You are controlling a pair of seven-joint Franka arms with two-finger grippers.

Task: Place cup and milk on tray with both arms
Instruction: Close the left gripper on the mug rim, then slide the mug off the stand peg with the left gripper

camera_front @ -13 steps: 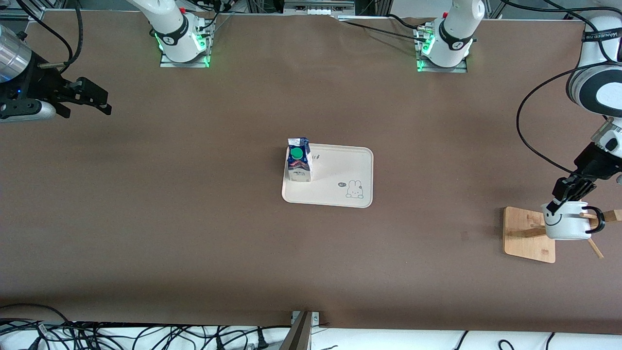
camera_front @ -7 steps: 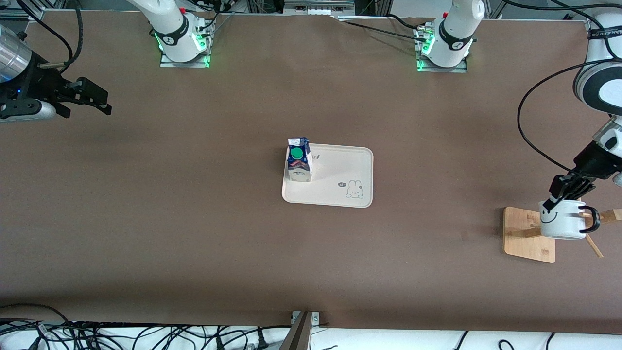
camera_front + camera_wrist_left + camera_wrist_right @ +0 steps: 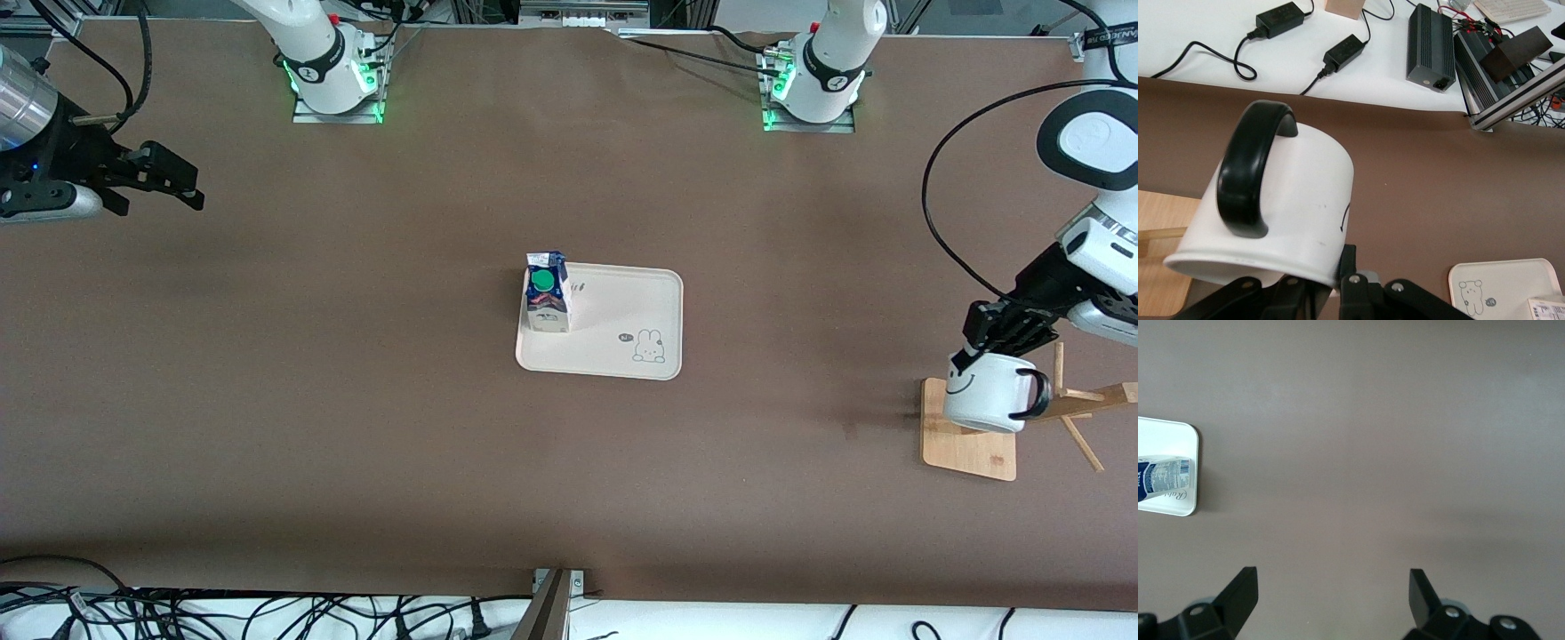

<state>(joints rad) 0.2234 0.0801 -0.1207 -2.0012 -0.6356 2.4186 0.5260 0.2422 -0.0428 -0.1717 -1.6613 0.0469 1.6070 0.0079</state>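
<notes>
Using the tray (image 3: 613, 356) at mid-table as the landmark: toward the left arm's end and a little nearer the front camera than the tray, a wooden rack (image 3: 969, 449) sits on the table, its pegs sticking out. Over that rack the left gripper (image 3: 996, 342) hangs with its fingers pinched on the rim of the cup (image 3: 982, 402), which is lifted and tilted, its black handle turned away from the tray; the left wrist view shows the cup (image 3: 1291, 200) close up with the tray's rabbit corner (image 3: 1501, 287) near it. On the tray itself, at the edge toward the right arm's end, the milk (image 3: 546, 293) stands upright, green cap showing. Well apart from the tray toward the right arm's end, the right gripper (image 3: 169, 182) waits above bare table with its fingers spread wide.
</notes>
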